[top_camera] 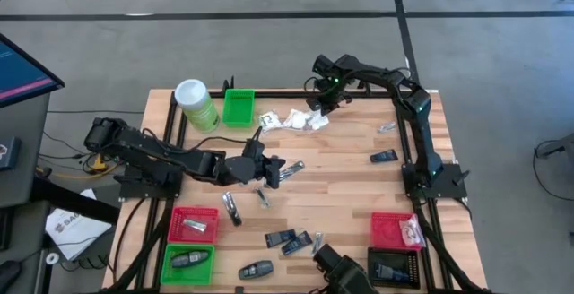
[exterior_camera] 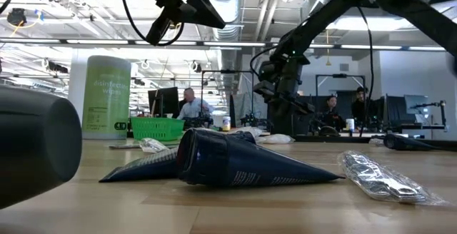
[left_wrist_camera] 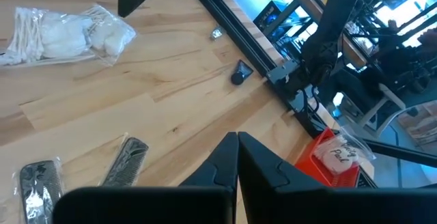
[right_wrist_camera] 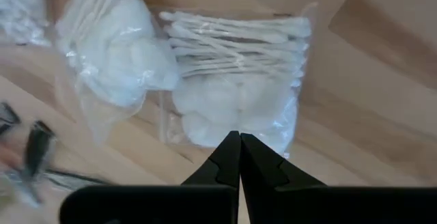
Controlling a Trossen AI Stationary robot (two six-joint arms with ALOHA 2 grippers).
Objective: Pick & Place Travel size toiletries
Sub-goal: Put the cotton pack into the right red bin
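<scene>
The right gripper (right_wrist_camera: 239,136), closed and empty, is held just above a clear crinkly packet of white cotton swabs (right_wrist_camera: 235,80). The left gripper (top_camera: 272,170), also closed, is poised over the wooden counter (top_camera: 350,177) near slim silvery packets (top_camera: 291,170).

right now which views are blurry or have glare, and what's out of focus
Low view: the big dark rounded shape at the near left edge is out of focus, and bright ceiling lights glare behind. Right wrist view: the clear bag of white cotton swabs and pads is soft, with dark items smeared at one edge. Left wrist view: the room beyond the table is blurred. High view: evenly lit, no glare.
</scene>
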